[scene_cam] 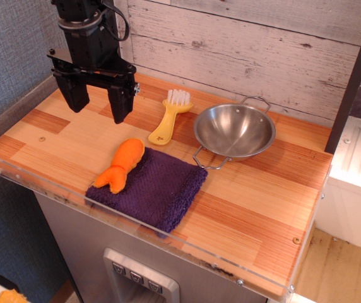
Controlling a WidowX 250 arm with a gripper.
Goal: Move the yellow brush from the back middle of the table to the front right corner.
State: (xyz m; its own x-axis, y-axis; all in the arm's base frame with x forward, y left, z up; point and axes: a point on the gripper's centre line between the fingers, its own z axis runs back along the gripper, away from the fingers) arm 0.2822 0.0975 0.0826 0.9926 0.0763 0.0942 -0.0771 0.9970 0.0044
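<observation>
The yellow brush lies flat at the back middle of the wooden table, white bristles toward the wall, handle with a small cutout pointing to the front. My gripper hangs to the left of the brush, above the table's back left part. Its two black fingers point down, spread apart, with nothing between them. The nearer finger is about a hand's width left of the brush.
A steel bowl with two wire handles stands right of the brush. A purple cloth lies at the front middle with an orange plush toy on its left edge. A clear acrylic rim runs along the front edge.
</observation>
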